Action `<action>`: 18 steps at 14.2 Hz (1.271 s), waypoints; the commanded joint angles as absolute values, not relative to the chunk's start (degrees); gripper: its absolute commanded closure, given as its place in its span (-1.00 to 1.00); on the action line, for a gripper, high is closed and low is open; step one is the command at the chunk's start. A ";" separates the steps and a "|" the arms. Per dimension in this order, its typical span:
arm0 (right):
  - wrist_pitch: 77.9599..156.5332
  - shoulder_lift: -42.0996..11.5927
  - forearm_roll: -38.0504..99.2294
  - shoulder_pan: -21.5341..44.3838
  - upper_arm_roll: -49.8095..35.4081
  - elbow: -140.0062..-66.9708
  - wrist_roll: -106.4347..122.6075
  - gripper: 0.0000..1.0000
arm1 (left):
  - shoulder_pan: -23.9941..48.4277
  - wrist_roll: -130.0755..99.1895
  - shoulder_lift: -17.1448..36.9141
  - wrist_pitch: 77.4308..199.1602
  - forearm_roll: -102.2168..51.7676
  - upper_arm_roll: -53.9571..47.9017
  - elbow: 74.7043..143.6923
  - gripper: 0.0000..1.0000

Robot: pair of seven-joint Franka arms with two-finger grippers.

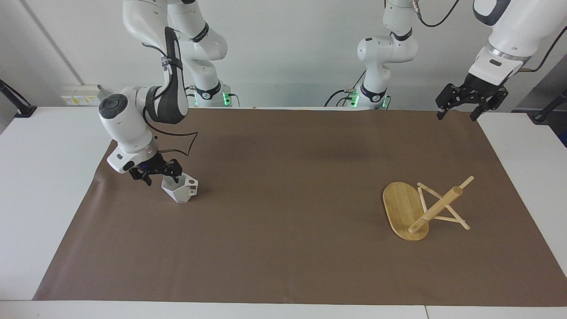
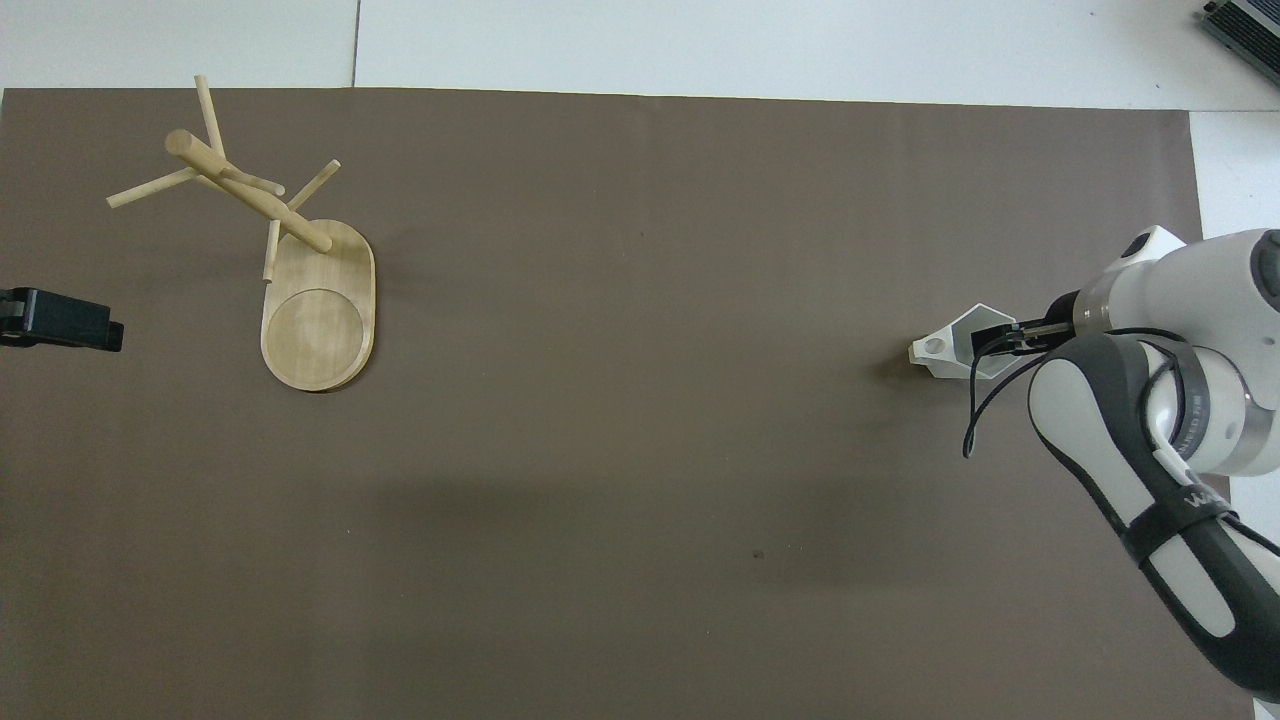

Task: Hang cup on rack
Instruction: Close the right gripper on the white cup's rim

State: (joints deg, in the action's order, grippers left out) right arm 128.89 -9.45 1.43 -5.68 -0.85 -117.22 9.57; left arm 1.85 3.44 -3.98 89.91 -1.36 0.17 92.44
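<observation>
While the left gripper (image 1: 458, 106) waits raised over the mat's (image 1: 283, 248) left edge, jaws spread and holding nothing, the right gripper (image 1: 161, 176) sits low at the cup (image 1: 179, 189), one finger inside the rim; whether it pinches the wall cannot be told. Cup rests on the mat at the right arm's end. Rack (image 1: 405, 210) stands well apart, at the left arm's end.

R arm bent low, wrist tilted down, right gripper (image 1: 160, 173) (image 2: 1002, 336) at the cup's rim w/ fingers apart; L arm waits raised at its own end, left gripper (image 1: 456, 114) (image 2: 62, 324) pointing down, fingers spread open.
</observation>
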 commanded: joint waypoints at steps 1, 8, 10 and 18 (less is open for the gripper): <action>130.17 -8.96 1.58 -5.98 -1.05 -118.21 6.51 -0.25 | 1.23 2.90 -4.83 89.47 -1.85 -0.09 93.16 -1.00; 129.29 -8.96 1.67 -5.89 -1.23 -117.51 6.33 0.55 | 1.32 2.72 -5.10 89.73 -1.85 -0.09 93.86 -1.00; 128.85 -8.96 1.67 -5.89 -1.41 -116.99 6.07 0.62 | 1.14 3.25 -5.27 89.21 -1.85 -0.09 93.87 -1.00; 128.50 -9.14 1.67 -5.89 -1.58 -116.28 5.80 1.00 | 1.05 -3.23 -5.71 87.46 -1.84 0.09 94.48 -1.00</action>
